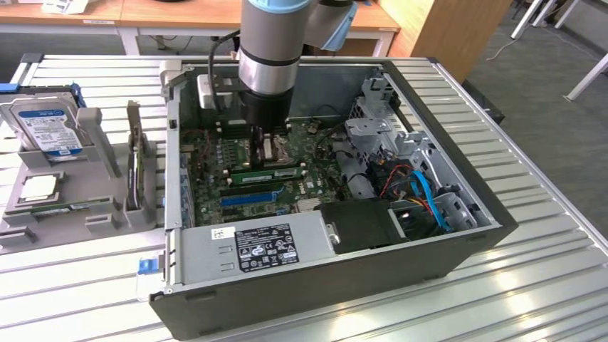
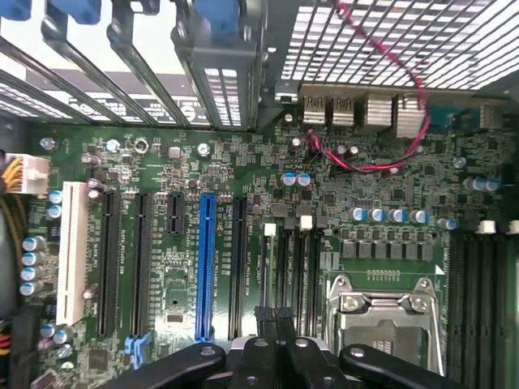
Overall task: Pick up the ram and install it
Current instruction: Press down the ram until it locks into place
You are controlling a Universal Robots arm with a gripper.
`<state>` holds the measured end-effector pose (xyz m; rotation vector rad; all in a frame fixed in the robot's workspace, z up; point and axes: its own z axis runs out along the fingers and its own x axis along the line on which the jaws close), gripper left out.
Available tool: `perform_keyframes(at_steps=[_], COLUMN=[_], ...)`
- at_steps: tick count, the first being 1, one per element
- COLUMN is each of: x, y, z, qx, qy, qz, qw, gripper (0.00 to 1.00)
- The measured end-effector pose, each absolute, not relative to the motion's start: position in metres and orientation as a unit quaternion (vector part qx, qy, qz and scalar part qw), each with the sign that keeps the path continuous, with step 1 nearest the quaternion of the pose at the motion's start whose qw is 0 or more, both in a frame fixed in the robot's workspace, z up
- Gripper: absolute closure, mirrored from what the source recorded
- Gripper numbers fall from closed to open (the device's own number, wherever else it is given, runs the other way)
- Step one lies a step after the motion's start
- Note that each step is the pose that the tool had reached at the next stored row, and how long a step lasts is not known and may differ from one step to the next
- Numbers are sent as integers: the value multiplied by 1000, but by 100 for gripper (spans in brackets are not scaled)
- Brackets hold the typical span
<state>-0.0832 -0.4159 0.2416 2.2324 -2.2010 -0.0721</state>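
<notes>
The ram (image 1: 266, 173) is a narrow green stick with black chips. It stands on edge in a motherboard slot, between the blue slot (image 1: 249, 199) and the processor socket (image 1: 278, 147). My gripper (image 1: 260, 135) hangs inside the open case just beyond that stick, above the socket side of the board. In the wrist view the gripper (image 2: 274, 313) is shut, its black fingertips pressed together with nothing between them. They sit over the black memory slots (image 2: 293, 267) with white latches. Whether the fingertips touch the ram I cannot tell.
The case walls (image 1: 176, 178) and the drive cage (image 1: 380, 135) hem in the board. The power supply (image 1: 256, 246) lies at the case's near side. Red and blue cables (image 1: 428, 199) lie toward the exterior view's right. A grey holder (image 1: 105, 214) toward its left carries a hard drive (image 1: 45, 128), a card (image 1: 135, 164) and a processor chip (image 1: 40, 187).
</notes>
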Motion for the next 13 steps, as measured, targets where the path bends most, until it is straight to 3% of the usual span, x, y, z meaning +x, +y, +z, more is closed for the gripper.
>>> perform_keyframes(at_steps=[13], x=[-83], y=[-416], z=[279], qx=[712], qy=[-702], qz=[-23], qw=[3], gripper=[90])
